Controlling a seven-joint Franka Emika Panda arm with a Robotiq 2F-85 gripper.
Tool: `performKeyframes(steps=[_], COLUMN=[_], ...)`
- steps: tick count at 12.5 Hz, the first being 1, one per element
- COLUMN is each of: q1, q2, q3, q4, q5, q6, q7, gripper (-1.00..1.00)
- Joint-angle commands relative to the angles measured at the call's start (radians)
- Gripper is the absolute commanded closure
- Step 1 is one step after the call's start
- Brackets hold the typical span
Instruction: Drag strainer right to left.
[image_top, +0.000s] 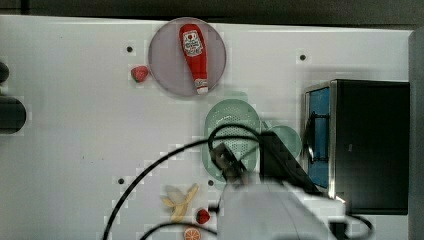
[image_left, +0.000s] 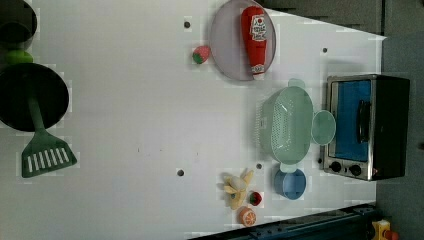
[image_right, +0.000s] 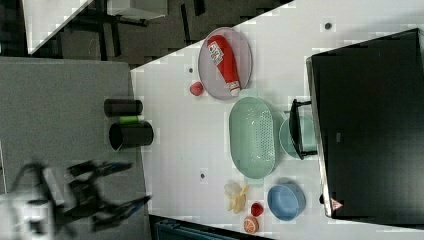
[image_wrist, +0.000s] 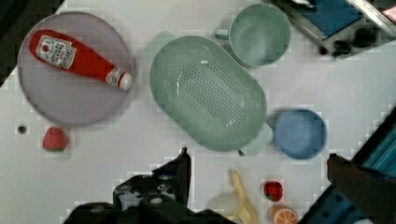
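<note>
Top view: the Franka arm (image_top: 270, 210) reaches in from the bottom edge over a white table (image_top: 75, 140), its black cable looping across the mint-green strainer (image_top: 231, 127), which lies between the grey plate (image_top: 165, 65) and the toaster oven (image_top: 360, 145). A ketchup bottle (image_top: 194, 55) lies on the plate, with a toy strawberry (image_top: 140, 73) just beside the plate's rim. The mint-green mug (image_top: 287, 140) sits between strainer and oven, partly behind the arm.

Left view: the strainer (image_left: 287, 125) stands upright on the table, its tab handles pointing toward the plate (image_left: 227, 45) and toward the blue cup (image_left: 291, 183), which nearly touches it. The mug (image_left: 323, 127) sits close against the strainer's oven side. A peeled toy banana (image_left: 237, 187), a second strawberry (image_left: 255, 198) and an orange half (image_left: 247, 216) cluster near the cup. A green spatula (image_left: 45, 150) rests in a black pot (image_left: 25, 97) at the left view's left.

Right view: the strainer (image_right: 252, 137) lies near the middle of the table, close beside the oven (image_right: 370, 125); the gripper (image_right: 137, 185) hangs well apart from it off the table's edge, jaws spread.

Wrist view: the gripper (image_wrist: 259, 170) is wide open and holds nothing, both fingers (image_wrist: 180, 170) dark in the foreground, below the strainer (image_wrist: 208, 93) in the picture.
</note>
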Motion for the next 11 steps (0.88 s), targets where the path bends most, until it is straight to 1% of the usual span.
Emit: performKeyframes(steps=[1,3,6,9,11], q1=[-0.004,-0.003,-0.003,-0.003,-0.002], q2=[0.126,0.169,0.268,0.4,0.501], q3=[0.011,0.013,0.022,0.029,0.034], q4=[-0.167,-0.244,-0.323,-0.365,-0.367], q5=[-0.004,-0.004,-0.004,-0.004,-0.004], q6=[0.174,0.333,0.52,0.676,0.755], q7=[0.067,0.158,0.318,0.513,0.55], gripper=[-1.0,-1.0,-1.0,-1.0,-1.0])
